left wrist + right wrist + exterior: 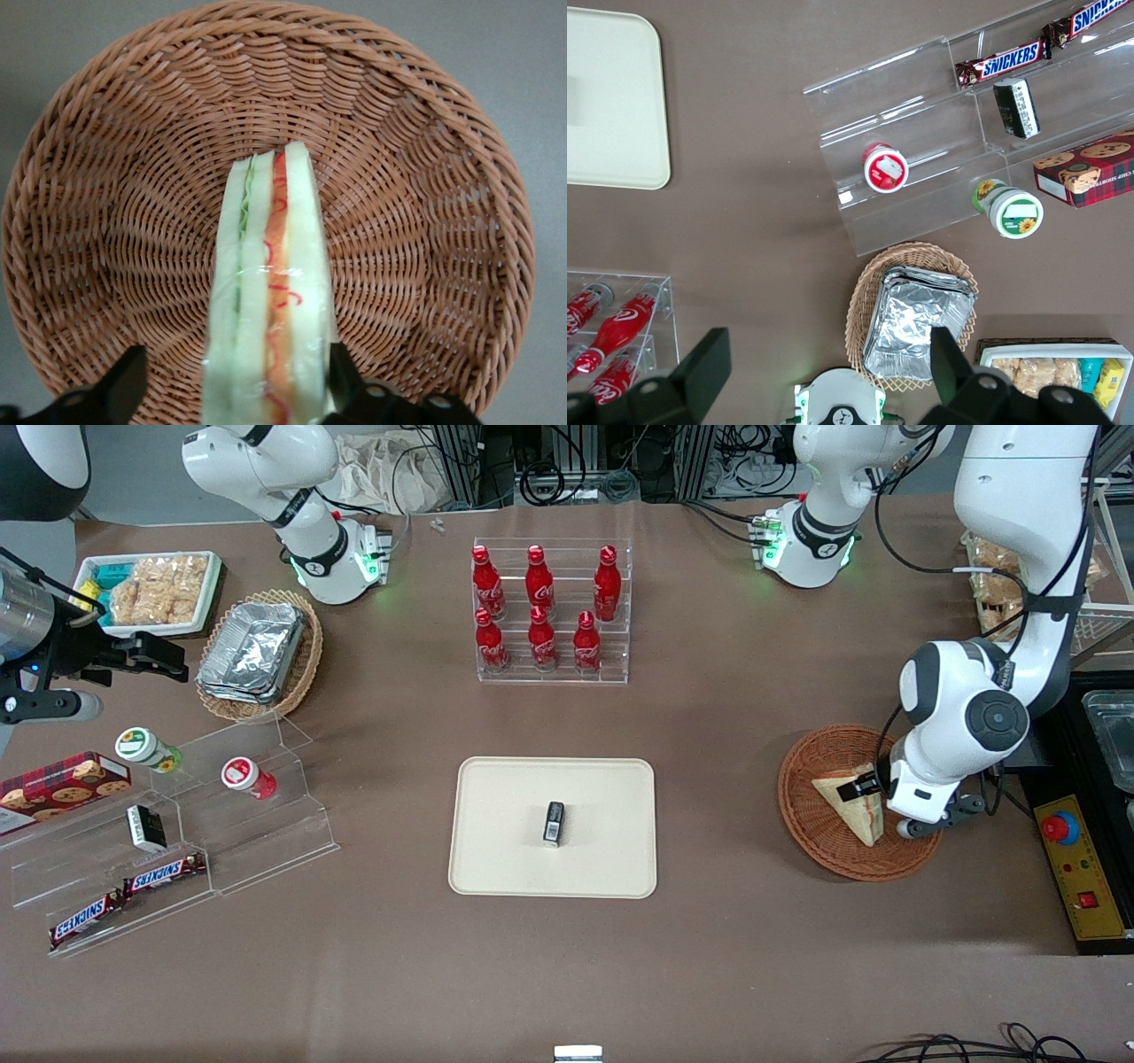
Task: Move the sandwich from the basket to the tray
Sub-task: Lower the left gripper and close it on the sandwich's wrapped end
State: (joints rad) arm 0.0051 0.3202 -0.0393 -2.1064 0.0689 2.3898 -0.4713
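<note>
Front view: gripper is down in the basket, over the sandwich. Tray sits at 9 o'clock from the basket, well apart (a small dark object lies mid-tray). Step: grasping.

Left wrist view: fingers spread, straddling the sandwich, one pad touching, the other apart. Next: close, lift. Soft wrapped wedge, woven wicker.

Robot lab: bench-mounted arms, emergency-stop box.
</note>
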